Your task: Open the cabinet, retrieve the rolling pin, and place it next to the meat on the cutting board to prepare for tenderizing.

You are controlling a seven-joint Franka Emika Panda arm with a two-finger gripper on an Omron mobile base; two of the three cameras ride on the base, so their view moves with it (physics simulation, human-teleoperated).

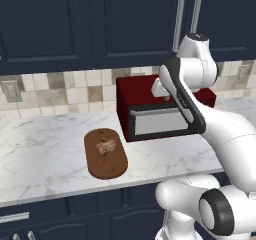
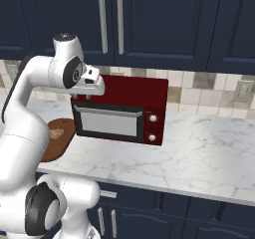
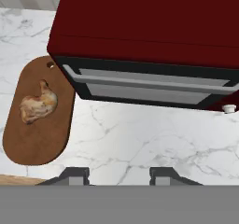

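Above the counter we see the cabinet [image 2: 112, 21] shut, so everything remains; our gripper [image 3: 119, 175], seemingly part open, holds nothing.

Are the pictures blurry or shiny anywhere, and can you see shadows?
Hand view: sharp, no clear shadow under the microwave on the counter. Left base view: the meat looks a bit fuzzy. Right base view: even light, no glare on the cabinet.
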